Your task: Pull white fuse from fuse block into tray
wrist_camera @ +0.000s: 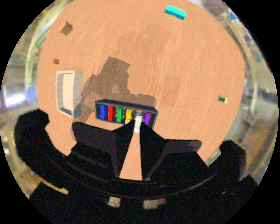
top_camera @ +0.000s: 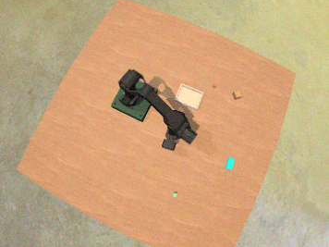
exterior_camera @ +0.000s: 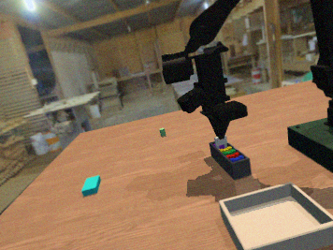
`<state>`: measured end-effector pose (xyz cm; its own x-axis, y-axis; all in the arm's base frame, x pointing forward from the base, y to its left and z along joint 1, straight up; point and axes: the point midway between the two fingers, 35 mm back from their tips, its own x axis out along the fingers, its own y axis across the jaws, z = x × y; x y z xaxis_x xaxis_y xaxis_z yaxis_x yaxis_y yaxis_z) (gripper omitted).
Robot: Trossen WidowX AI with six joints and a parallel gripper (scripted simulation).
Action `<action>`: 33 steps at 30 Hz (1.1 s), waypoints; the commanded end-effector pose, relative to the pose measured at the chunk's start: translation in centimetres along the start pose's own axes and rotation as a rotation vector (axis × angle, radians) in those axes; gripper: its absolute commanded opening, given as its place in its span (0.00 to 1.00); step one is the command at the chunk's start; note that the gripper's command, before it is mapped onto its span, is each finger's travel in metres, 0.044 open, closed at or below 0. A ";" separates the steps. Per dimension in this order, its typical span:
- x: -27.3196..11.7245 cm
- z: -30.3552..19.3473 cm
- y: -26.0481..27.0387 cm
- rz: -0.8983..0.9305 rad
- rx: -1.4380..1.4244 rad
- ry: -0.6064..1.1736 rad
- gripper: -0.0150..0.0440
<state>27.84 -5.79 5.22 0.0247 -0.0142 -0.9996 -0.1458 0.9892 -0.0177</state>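
My gripper (exterior_camera: 221,137) (wrist_camera: 138,123) is shut on the white fuse (exterior_camera: 220,142) (wrist_camera: 138,120), above the far end of the dark fuse block (exterior_camera: 228,165) (wrist_camera: 125,104). The fuse stands up out of the block's top, roughly upright; whether its lower end is clear of the slot cannot be told. The blue (wrist_camera: 103,112), red (wrist_camera: 111,113), green (wrist_camera: 119,115), yellow (wrist_camera: 128,116) and purple (wrist_camera: 147,118) fuses sit in the block. The shallow tray (top_camera: 189,96) (exterior_camera: 271,221) (wrist_camera: 68,92) is empty. The arm hides the block in the top view.
A cyan block (top_camera: 230,163) (exterior_camera: 91,185) (wrist_camera: 175,12), a small green piece (top_camera: 175,194) (exterior_camera: 162,132) (wrist_camera: 223,100), a brown block (top_camera: 237,94) (wrist_camera: 66,28) and a small red piece (top_camera: 214,85) (wrist_camera: 56,61) lie apart on the table.
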 end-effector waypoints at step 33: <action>-2.9 0.0 0.0 0.003 0.004 -0.001 0.25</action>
<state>27.70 -5.77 7.60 0.0218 -0.0136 -0.9997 -0.1457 0.9892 -0.0167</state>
